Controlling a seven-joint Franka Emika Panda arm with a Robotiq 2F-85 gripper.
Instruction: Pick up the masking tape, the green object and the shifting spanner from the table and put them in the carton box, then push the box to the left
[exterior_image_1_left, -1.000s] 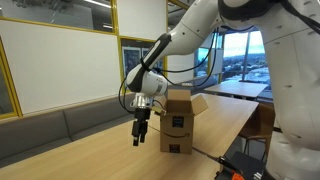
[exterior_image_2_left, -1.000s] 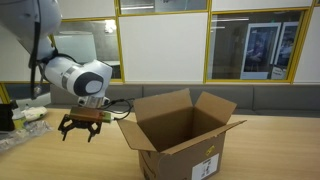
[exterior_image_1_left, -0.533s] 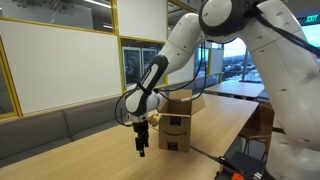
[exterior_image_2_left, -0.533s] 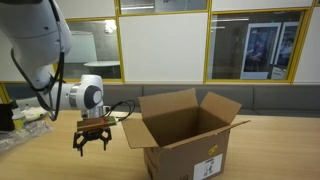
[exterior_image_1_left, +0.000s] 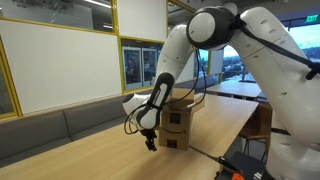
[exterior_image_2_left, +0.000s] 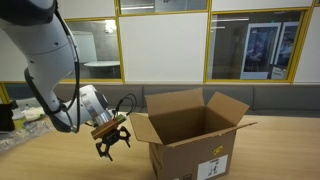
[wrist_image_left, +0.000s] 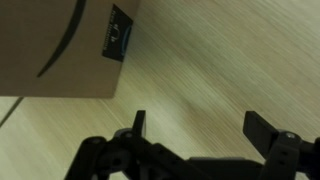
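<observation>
The carton box (exterior_image_1_left: 178, 122) (exterior_image_2_left: 196, 133) stands on the light-wood table (exterior_image_1_left: 95, 155) (exterior_image_2_left: 60, 165) with its top flaps open. My gripper (exterior_image_1_left: 149, 141) (exterior_image_2_left: 113, 148) hangs low over the table right beside the box, tilted, and I cannot tell whether it touches the box. In the wrist view the gripper (wrist_image_left: 198, 125) is open, with only bare wood between its dark fingers (wrist_image_left: 259, 130). The box's side (wrist_image_left: 50, 45) with its black curved logo fills that view's upper left. The masking tape, the green object and the shifting spanner are out of view.
Crumpled clear plastic (exterior_image_2_left: 20, 128) lies at one end of the table. A padded bench (exterior_image_1_left: 60, 125) runs along the glass wall behind. More tables (exterior_image_1_left: 240, 90) stand further back by the windows. A black and orange device (exterior_image_1_left: 240, 165) sits at the table's near corner.
The arm has swung lower and the gripper has dropped towards the tabletop, closing in on the box's side. The box has shifted slightly away in an exterior view. The jaws stayed open.
</observation>
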